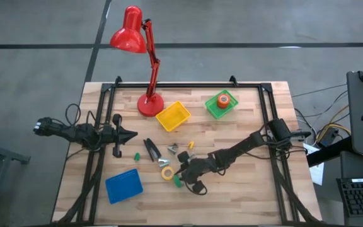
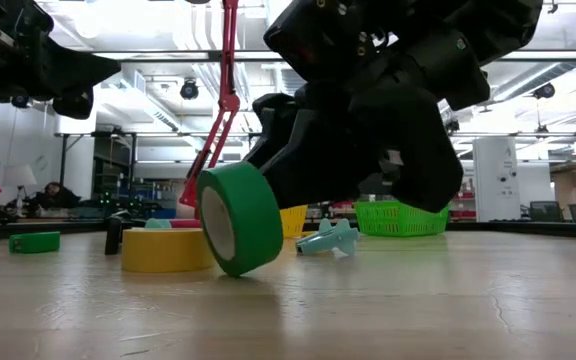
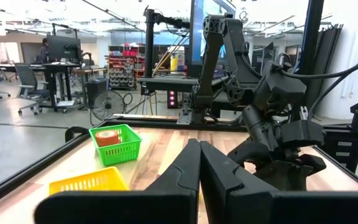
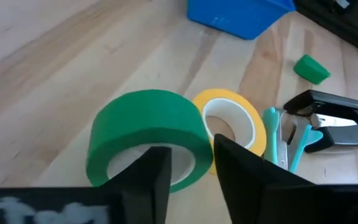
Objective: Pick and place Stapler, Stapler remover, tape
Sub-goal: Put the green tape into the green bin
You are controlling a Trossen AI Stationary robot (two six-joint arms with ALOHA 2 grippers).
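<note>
**Right gripper at the green tape roll, stapler lying nearby**

Item 1. Right gripper [image 1: 183,180]: low over the wooden table [image 1: 244,189], at the near-centre of the top. Its fingers [image 4: 148,171] straddle the wall of the green tape roll [image 4: 146,137], one finger inside the hollow centre and one outside. The roll stands tilted on its edge, rim touching the table in the low view. Whether the jaws already clamp the roll cannot be told; a gap shows between the fingers.

Item 2. Yellow tape roll [image 4: 232,121]: lying flat, just beside the green roll, on the far side from the gripper's wrist.

Item 3. Stapler remover [image 4: 288,143]: pale teal, just past the yellow roll, touching or nearly touching it.

Item 4. Stapler [image 4: 337,115]: black, elongated, lying flat beyond the remover, farther from the gripper.

Item 5. Small green piece [image 4: 311,68]: alone on the table, past the stapler.

Item 6. Blue tray [image 1: 123,185]: near the table's front-left, well apart from the gripper.

Item 7. Yellow basket [image 1: 172,116] and green basket [image 1: 221,104]: at the far side of the table; the green one holds an orange tape roll [image 1: 223,99].

Item 8. Red desk lamp [image 1: 137,44]: base at the far edge, beside the yellow basket.

Item 9. Left gripper [image 1: 132,133]: waiting above the table's left side, fingers pressed together, holding nothing.
</note>
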